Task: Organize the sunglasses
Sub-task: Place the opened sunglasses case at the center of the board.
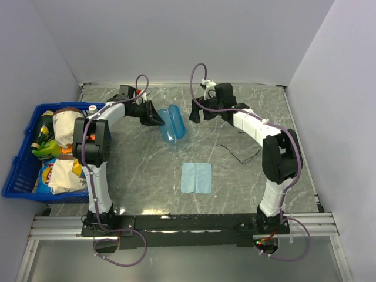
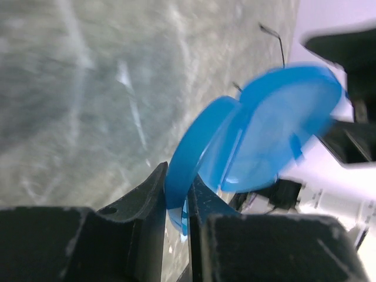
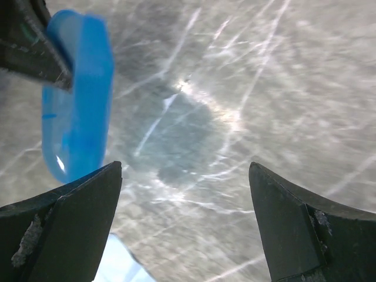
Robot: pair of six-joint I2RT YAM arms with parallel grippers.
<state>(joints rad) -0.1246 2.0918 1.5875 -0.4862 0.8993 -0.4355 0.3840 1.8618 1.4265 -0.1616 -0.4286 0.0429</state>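
Top external view, left to right: blue basket (image 1: pixel 16 171) packed with groceries sits at the left edge of the counter (image 1: pixel 135 176), beside the left arm. Left claw (image 1: pixel 157 120) reaches toward the back middle, narrow, pinched on the edge of the blue case (image 1: pixel 173 124). The case is open with its two halves spread, long axis running roughly near-to-far.

Left wrist view confirms it: both fingers (image 2: pixel 150 200) clamp one thin shell wall, and the other half fans out to the right of it. The picture is blurred. Can't tell if the case touches the counter.

Right claw (image 1: pixel 195 114) sits just right of the case, apart from it, angled down at the counter. In the right wrist view its fingers are spread wide with only bare counter between them, nothing held or touched. The case and the left claw's tip show at the upper left of that view.

Light-blue cloth (image 1: pixel 196 177) lies flat on the counter, nearer the arm bases than both claws and roughly in line with the right claw.

Sunglasses (image 1: pixel 234 154) lie on the counter furthest right. They are a thin black wire frame close by the right arm's forearm, right of the cloth and a bit farther back. They are well apart from the left claw, with the case and right claw in between. They are nearer the right claw, off to its right and closer to the bases, not touching it. They lie outside the case, with neither claw on them.
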